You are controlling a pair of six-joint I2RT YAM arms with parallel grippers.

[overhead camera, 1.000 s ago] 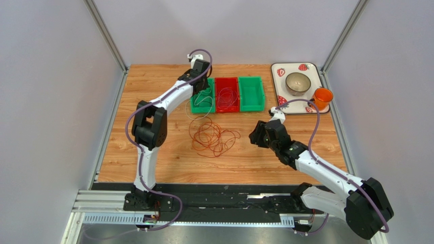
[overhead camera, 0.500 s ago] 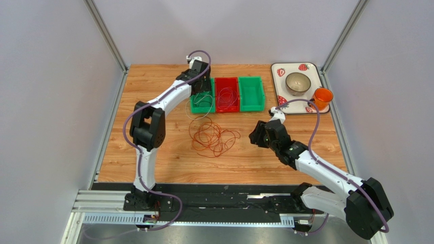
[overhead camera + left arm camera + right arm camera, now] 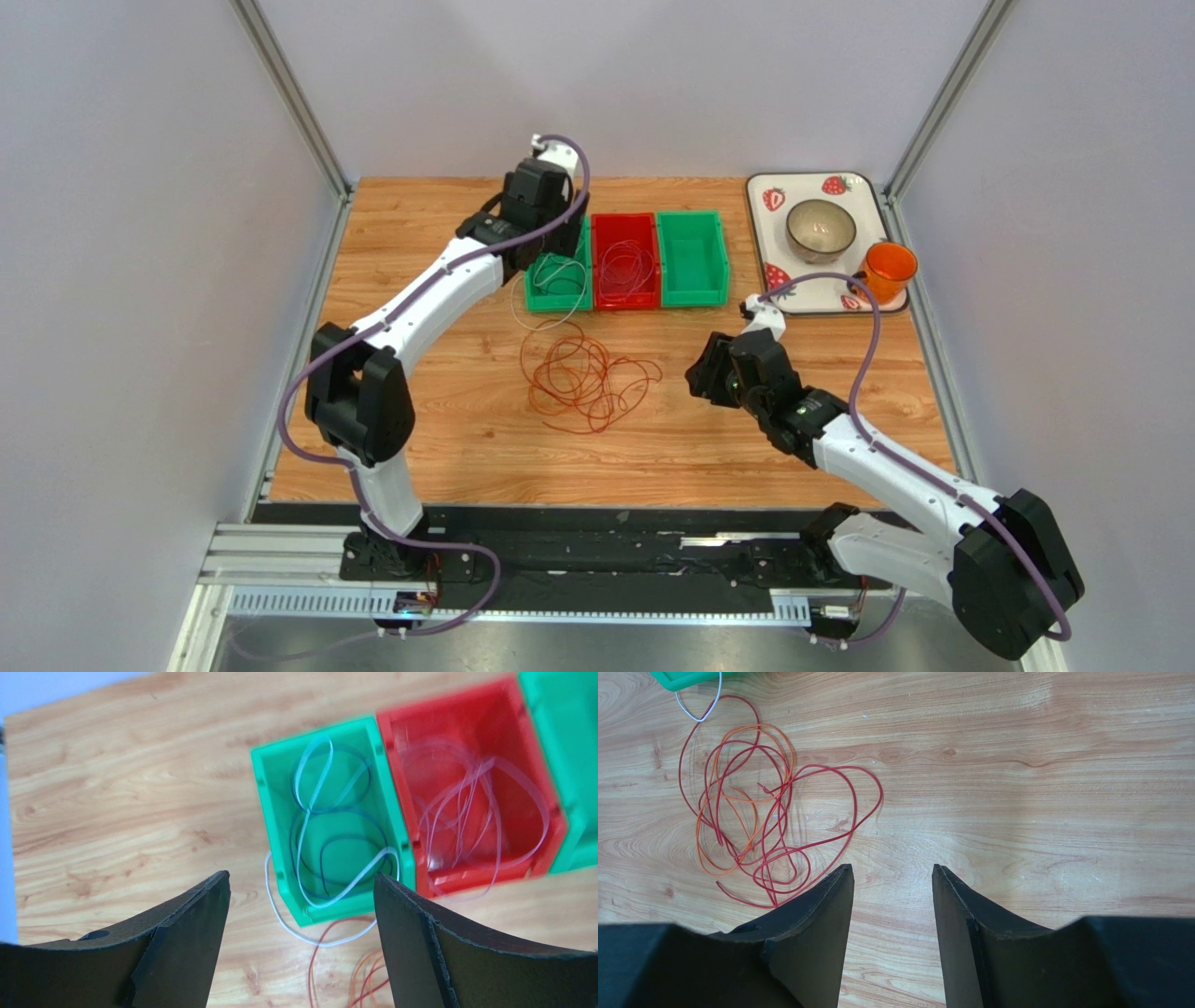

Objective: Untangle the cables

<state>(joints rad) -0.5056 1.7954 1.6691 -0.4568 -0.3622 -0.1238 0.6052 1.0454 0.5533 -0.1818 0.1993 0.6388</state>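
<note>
Cables [image 3: 582, 375] lie in a loose red and orange tangle on the wooden counter [image 3: 463, 448], just in front of a row of three small bins. More thin loops sit in the bins. The left green bin [image 3: 270, 822] holds pale and dark strands, and the red bin [image 3: 484, 876] beside it holds pale ones, blurred in the left wrist view. A white cable [image 3: 302, 931] spills over the near wall of the left green bin and curls onto the counter, close to the top of the red tangle; I cannot tell whether it touches it. The other green bin [image 3: 693, 298] stands at the right end of the row.

The left jaws hover above the left green bin, spread wide with nothing between them. The right jaws hang over bare wood just right of the tangle, parted more narrowly and also empty.

At the far right corner, a strawberry-patterned tray [image 3: 769, 199] carries a metal bowl [image 3: 819, 227] and an orange cup [image 3: 888, 266].
</note>
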